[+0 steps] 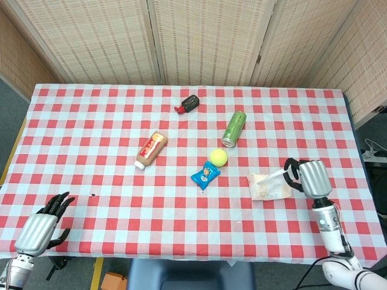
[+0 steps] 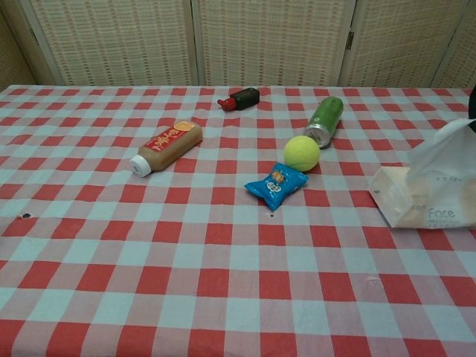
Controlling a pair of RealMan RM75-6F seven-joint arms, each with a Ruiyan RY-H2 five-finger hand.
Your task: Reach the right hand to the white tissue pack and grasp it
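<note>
my right hand [image 1: 309, 179] is at the right side of the table [image 1: 91, 121], its dark fingers [image 1: 292, 173] curled onto the right end of the white tissue pack [image 1: 269, 186] and pinching its loose wrapper. in the chest view the pack [image 2: 428, 195] sits at the right edge of the picture with that wrapper pulled up into a peak on its far right side, while the body rests on the checked cloth.

left of the pack lie a blue snack packet [image 1: 205, 176] and a tennis ball [image 1: 218, 157], just beside each other. a green can [image 1: 234, 128] lies farther back, a brown bottle [image 1: 150, 150] is to the left, and a small dark bottle [image 1: 189, 103] is far.

my left hand [image 1: 41, 229] hangs off the near left edge, holding nothing, fingers apart.
</note>
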